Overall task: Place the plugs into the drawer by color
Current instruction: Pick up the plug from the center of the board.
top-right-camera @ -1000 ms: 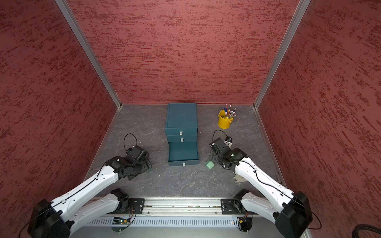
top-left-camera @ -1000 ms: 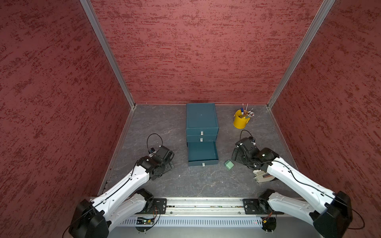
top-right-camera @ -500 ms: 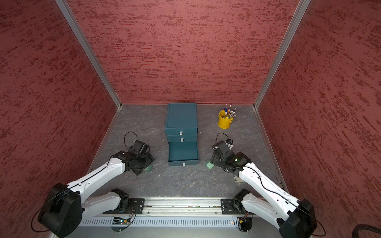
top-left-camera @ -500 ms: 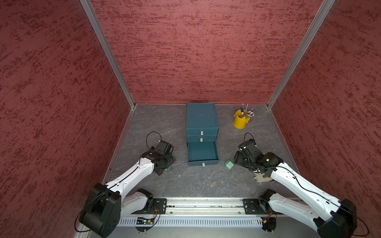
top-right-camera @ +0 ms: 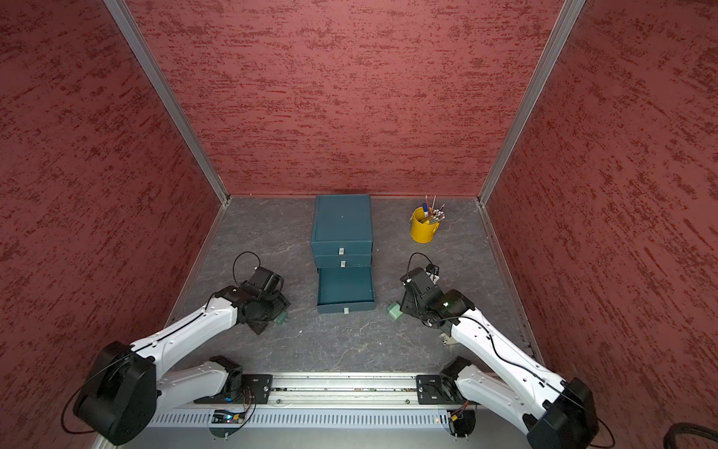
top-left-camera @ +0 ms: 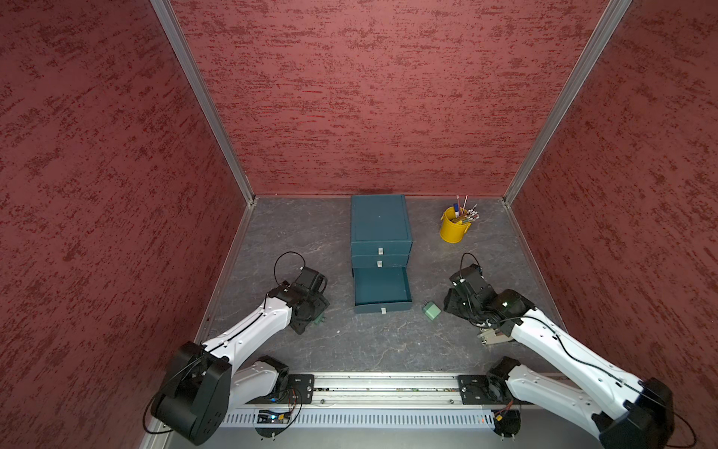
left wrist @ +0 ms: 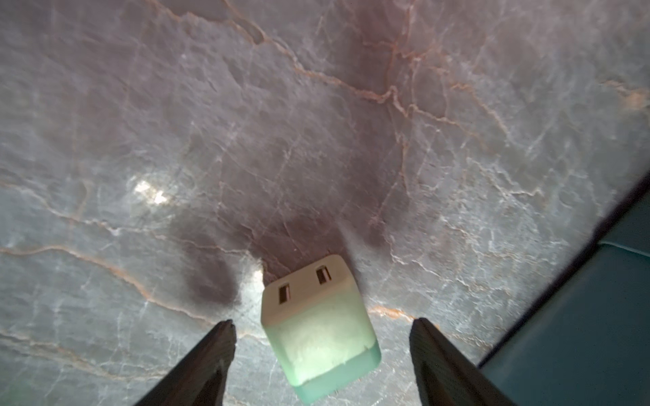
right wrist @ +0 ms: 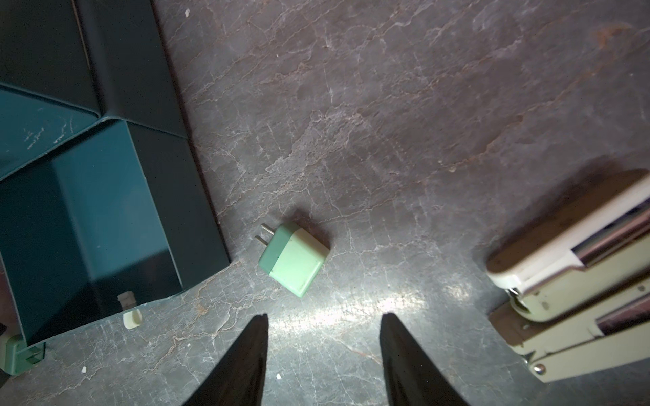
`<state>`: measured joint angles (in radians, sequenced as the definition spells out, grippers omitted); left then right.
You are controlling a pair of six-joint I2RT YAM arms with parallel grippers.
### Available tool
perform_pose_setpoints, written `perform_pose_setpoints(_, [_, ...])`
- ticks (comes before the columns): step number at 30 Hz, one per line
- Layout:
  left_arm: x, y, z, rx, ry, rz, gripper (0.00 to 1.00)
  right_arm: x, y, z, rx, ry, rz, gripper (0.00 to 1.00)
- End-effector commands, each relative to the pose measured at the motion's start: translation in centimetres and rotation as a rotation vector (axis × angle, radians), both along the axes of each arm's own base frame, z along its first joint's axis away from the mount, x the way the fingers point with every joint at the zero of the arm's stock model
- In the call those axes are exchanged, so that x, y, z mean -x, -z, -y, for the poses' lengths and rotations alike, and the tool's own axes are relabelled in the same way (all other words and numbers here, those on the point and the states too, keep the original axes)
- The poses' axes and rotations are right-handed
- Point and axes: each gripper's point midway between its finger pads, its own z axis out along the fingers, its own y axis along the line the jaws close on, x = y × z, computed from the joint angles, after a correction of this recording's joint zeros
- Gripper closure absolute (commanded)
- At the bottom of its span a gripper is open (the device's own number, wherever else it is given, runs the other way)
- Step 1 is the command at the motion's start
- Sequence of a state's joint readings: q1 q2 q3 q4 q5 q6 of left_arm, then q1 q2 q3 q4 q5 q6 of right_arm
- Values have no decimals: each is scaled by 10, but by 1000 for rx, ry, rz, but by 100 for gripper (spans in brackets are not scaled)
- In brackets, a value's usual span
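The dark teal drawer chest [top-left-camera: 380, 229] stands mid-table with its bottom drawer [top-left-camera: 382, 289] pulled out; nothing shows inside it. One mint green plug [left wrist: 318, 327] lies on the table left of the chest, between the fingers of my left gripper [left wrist: 324, 320]. That gripper is open, with a gap on each side of the plug. In both top views this plug [top-left-camera: 319, 319] [top-right-camera: 281, 318] peeks out beside the wrist. A second mint green plug [right wrist: 293, 260] [top-left-camera: 432, 311] lies by the drawer's front right corner. My right gripper [right wrist: 324, 315] is open just short of it, holding nothing.
A yellow bucket of pens [top-left-camera: 452, 225] stands at the back right. A beige stapler [right wrist: 569, 260] [top-left-camera: 493, 336] lies under the right arm, close to the right gripper. Red walls enclose the table on three sides, and the arms' rail [top-left-camera: 380, 388] runs along the front.
My left arm has swung so its fingers straddle the left green plug, which now shows beside the wrist. Both grippers' jaws have narrowed, the right more. The right gripper has hardly shifted.
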<state>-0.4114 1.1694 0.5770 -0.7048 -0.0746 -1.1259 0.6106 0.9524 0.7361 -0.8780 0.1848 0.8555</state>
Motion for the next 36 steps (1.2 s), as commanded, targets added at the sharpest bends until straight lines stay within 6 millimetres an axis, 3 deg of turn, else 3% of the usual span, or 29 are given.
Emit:
perform_pose_setpoints(1, [-6, 2, 3, 1, 3, 12, 19, -2, -5, -4, -31, -8, 26, 46])
perform_pose_setpoints(5, [-9, 6, 5, -3, 3, 7, 23, -1, -6, -3, -37, -9, 36, 50])
perform_pose_setpoints(10, [-8, 9, 4, -14, 8, 5, 36, 1, -6, -2, -43, -2, 33, 60])
perform_pose_setpoints(18, [-6, 7, -2, -45, 9, 10, 51, 2, -10, -1, -53, 0, 47, 63])
perform_pose_setpoints(20, [-7, 7, -2, -50, 12, 9, 50, 2, -11, -1, -52, 2, 48, 63])
perform_pose_setpoints(24, [-5, 9, -1, -66, 27, -11, 34, 2, -11, 0, -52, 4, 49, 63])
perform_pose_setpoints(27, [-2, 12, 5, -87, 47, -22, 32, 3, -12, 1, -54, 8, 59, 63])
perform_pose_setpoints(31, [1, 17, 9, -118, 59, -35, 39, 1, -17, 3, -56, 19, 76, 63])
perform_pose_setpoints(36, [-1, 15, 8, -125, 60, -26, 60, -1, -29, 3, -57, 20, 96, 65])
